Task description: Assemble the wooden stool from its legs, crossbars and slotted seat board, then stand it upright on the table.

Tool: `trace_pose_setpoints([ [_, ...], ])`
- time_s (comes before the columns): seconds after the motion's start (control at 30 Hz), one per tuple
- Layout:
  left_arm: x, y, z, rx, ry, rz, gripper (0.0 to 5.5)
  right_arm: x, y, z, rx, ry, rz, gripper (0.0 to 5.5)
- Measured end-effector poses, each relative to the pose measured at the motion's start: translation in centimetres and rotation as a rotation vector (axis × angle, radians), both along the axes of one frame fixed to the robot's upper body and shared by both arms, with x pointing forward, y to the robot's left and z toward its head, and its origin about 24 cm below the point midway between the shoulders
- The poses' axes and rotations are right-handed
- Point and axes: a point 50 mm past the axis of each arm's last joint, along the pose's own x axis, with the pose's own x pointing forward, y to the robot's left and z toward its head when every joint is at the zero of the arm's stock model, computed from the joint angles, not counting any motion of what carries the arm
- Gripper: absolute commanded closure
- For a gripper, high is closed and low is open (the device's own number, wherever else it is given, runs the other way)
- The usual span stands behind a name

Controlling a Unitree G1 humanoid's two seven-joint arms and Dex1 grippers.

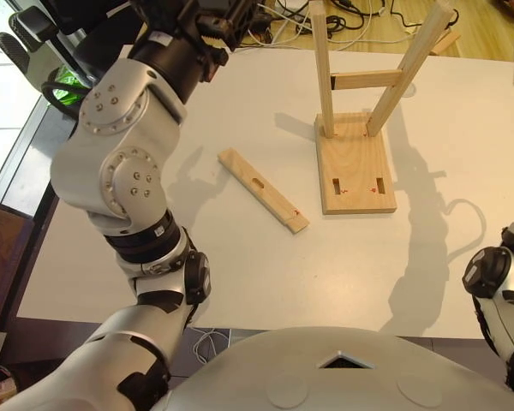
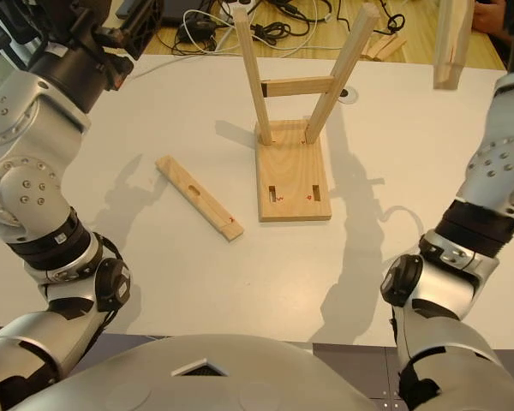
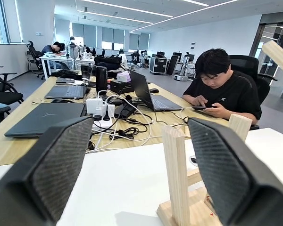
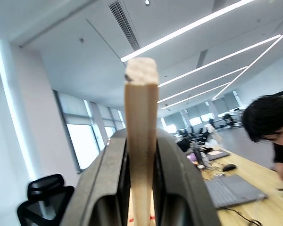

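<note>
Our right claw (image 4: 140, 160) is clamped on a wooden leg (image 4: 141, 99), raised at the far right of the table (image 1: 240, 274). Our left claw (image 3: 141, 162) hangs at the far left, fingers apart. The seat board (image 1: 356, 158) lies flat with two legs (image 1: 323, 68) and a crossbar (image 1: 366, 80) standing in it. We should bring the leg upright over a free slot (image 1: 380, 183), press straight down, and steady the board with the left.

Silver arm shells (image 1: 111, 171) carry small screws; gripper pads (image 3: 61, 169) look mesh-textured black.

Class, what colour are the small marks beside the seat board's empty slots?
Red, clearest on the seat board in the left eye view.
</note>
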Motion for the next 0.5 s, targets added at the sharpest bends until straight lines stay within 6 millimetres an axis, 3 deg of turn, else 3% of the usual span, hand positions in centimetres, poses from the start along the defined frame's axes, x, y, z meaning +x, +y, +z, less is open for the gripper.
trace_pose_setpoints([
  [0.1,0.1,-0.5,0.5,-0.079,0.014,-0.093,1.81,-1.2,2.6,2.8,0.023,-0.111,0.205,5.11],
  [0.23,0.0,-1.2,1.7,-0.195,0.001,-0.244,1.81,-2.1,4.5,3.6,0.048,-0.145,0.376,5.11],
  [0.37,-0.4,-2.2,3.0,-0.304,-0.013,-0.425,1.81,-2.3,6.5,2.6,0.039,-0.106,0.519,5.11],
  [0.5,-0.9,-2.5,3.3,-0.385,0.002,-0.566,1.81,-2.5,8.5,0.0,0.058,-0.028,0.665,5.11],
])
